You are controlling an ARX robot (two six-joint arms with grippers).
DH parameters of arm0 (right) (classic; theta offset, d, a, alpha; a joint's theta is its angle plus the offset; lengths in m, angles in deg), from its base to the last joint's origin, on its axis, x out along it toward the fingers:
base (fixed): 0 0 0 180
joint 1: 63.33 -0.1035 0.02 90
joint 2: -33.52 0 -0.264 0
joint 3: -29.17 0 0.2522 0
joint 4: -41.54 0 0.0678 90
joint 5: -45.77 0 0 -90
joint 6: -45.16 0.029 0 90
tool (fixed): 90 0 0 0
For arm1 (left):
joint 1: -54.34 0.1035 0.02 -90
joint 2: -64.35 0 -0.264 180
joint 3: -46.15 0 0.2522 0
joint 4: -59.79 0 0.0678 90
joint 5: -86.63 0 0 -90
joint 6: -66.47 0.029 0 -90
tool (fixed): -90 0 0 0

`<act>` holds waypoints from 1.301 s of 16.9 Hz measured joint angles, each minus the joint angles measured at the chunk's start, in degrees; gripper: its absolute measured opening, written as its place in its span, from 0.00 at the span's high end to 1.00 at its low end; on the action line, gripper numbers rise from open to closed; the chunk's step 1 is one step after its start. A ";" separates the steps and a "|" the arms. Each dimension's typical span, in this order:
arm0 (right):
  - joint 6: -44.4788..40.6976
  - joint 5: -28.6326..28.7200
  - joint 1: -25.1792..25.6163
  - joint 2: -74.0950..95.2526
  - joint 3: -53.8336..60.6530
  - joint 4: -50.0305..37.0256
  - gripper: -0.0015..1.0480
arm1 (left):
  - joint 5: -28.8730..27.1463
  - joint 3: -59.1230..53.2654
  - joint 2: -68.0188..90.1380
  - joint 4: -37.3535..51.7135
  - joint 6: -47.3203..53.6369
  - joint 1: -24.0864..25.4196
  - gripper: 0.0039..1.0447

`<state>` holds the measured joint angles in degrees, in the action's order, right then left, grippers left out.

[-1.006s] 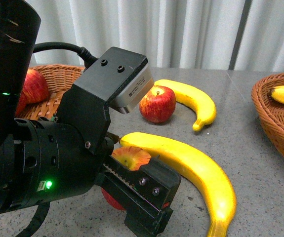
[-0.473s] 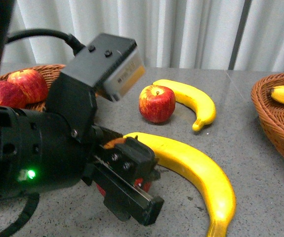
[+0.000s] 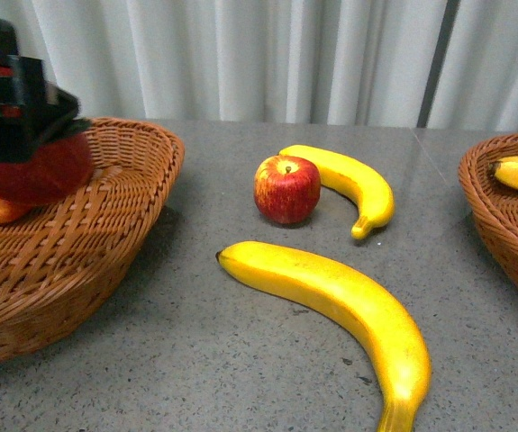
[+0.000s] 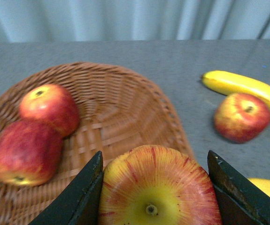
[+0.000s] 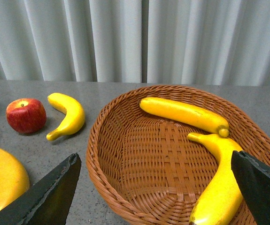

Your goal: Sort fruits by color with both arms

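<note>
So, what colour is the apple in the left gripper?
The apple is red-streaked, yellow-topped; left wrist view.

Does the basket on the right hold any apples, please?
No, the right basket holds only a straight banana and a curved banana.

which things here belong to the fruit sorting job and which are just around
Job: apple in the left tool, two apples in the left basket, loose apple, small banana, large banana, two bananas in the right basket.
Just there: curtain, table.
</note>
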<state>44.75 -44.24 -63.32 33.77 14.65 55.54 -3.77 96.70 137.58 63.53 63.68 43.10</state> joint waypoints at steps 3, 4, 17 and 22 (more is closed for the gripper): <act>0.00 0.00 0.00 0.00 0.00 0.00 0.06 | 0.13 -2.54 1.99 0.85 -4.42 5.60 0.45; 0.00 0.00 0.00 0.00 0.00 0.00 0.06 | 0.46 -2.89 3.54 1.57 -5.46 7.06 0.45; 0.00 0.00 0.00 0.00 0.00 0.00 0.06 | 3.72 -2.95 9.05 5.22 -5.44 7.72 0.04; 0.00 0.00 0.00 0.00 0.00 0.00 0.06 | 0.57 -2.40 -2.62 3.32 -0.48 1.75 0.06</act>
<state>44.75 -44.24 -63.32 33.77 14.65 55.54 -3.21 94.30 134.96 66.85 63.20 44.85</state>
